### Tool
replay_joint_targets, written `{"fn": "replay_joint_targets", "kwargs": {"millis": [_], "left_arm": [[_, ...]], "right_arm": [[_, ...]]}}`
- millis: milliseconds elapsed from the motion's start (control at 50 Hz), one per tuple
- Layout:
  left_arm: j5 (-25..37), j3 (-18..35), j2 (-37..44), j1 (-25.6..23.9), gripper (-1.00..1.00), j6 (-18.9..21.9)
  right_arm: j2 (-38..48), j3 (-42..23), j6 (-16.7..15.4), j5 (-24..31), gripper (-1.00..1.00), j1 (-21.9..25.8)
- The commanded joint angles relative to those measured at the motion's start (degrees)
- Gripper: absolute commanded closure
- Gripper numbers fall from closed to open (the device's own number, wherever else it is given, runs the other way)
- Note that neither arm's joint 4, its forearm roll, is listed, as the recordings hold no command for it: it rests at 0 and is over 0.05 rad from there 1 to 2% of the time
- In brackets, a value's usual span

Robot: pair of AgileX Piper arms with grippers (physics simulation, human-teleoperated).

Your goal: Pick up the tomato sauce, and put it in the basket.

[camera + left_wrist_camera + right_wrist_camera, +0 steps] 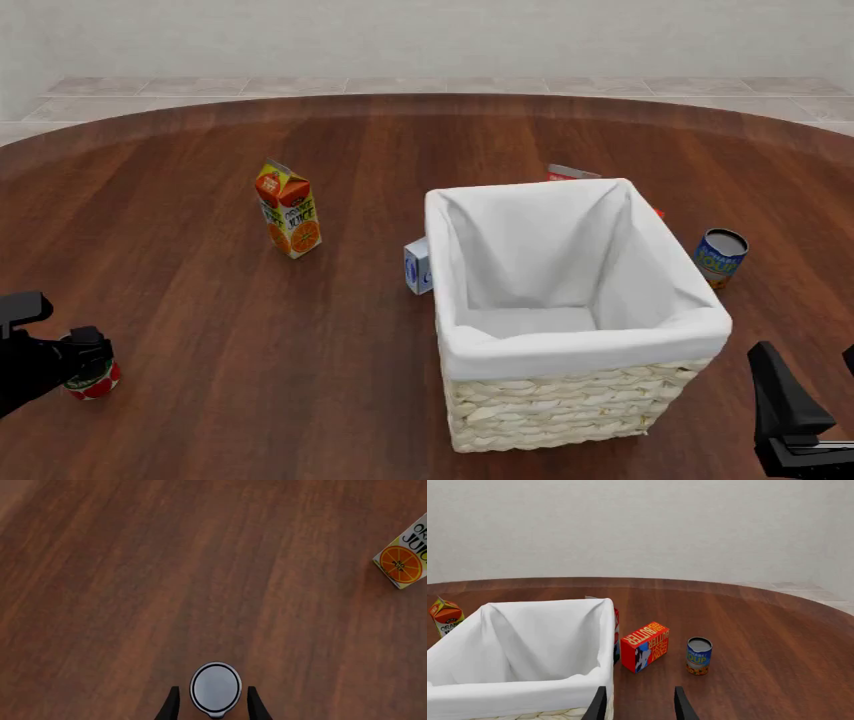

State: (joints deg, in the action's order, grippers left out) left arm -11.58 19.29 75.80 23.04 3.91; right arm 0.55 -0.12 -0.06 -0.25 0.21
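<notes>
The tomato sauce is a small red-labelled can standing on the table at the front left. In the left wrist view its silver-grey top sits between the two dark fingers with a narrow gap on each side. My left gripper is open and straddles the can. The basket, pale wicker with a white cloth lining, stands right of centre with nothing showing in it. My right gripper is open at the front right, just near the basket's corner, holding nothing.
An orange juice carton stands left of the basket. A blue-and-yellow can is to the basket's right. A red butter box lies behind it, and a small blue-white box touches its left wall.
</notes>
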Motion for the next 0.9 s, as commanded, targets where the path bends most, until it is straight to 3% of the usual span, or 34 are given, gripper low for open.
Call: {"fn": "replay_joint_targets", "kwargs": {"millis": [20,900], "left_arm": [[-2.32,0.05,3.01,0.18,-1.00,0.22],[-6.44,1.23,11.02,0.24,-1.00,-0.43]], "right_arm": [[-0.01,0.00,0.00,0.00,-1.00,0.00],[0.00,0.00,0.00,0.00,-1.00,-0.01]]}}
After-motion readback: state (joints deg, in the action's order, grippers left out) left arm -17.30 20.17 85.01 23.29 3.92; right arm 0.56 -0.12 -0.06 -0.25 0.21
